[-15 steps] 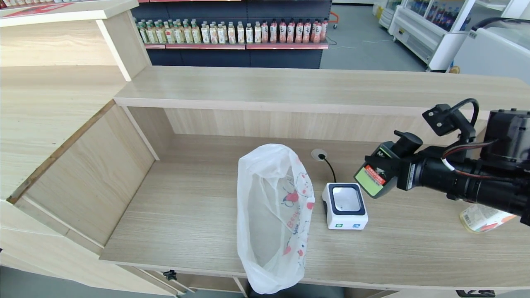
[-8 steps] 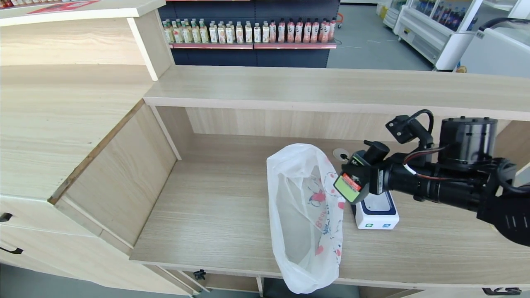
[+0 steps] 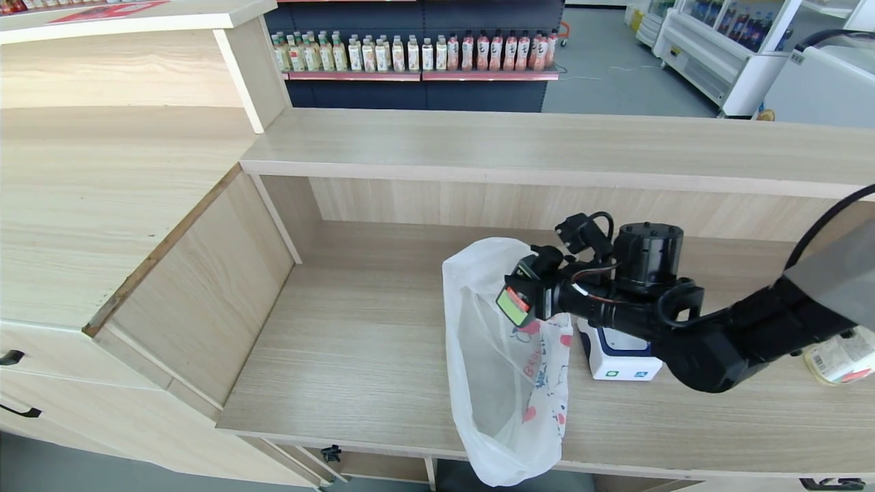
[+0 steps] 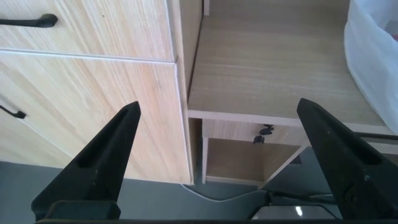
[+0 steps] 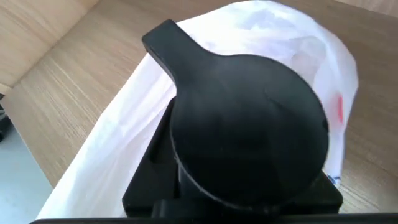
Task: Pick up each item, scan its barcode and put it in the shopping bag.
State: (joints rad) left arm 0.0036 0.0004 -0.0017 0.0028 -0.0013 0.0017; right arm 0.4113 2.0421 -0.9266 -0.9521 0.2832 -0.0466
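Pale-wood checkout counter [image 3: 355, 355] bears a white plastic shopping bag with red print [image 3: 478, 383], standing with its mouth open. Just beside the bag sits a white box scanner with a dark glass top [image 3: 618, 362], partly hidden behind the right arm. The right gripper [image 3: 539, 290] is clamped on a dark container with a green and red label [image 3: 517, 304], held over the bag's open mouth. A clear labelled bottle [image 3: 837, 355] lies near the counter's right end. The left gripper [image 4: 217, 106] hangs low before the counter's front edge, fingers spread wide.

The right arm [image 3: 718, 342] hides part of the scanner [image 3: 618, 359]. The bottle [image 3: 837, 355] is cut off at the picture's edge. The dark container [image 5: 249, 143] blocks a small part of the inside of the shopping bag [image 5: 298, 43].
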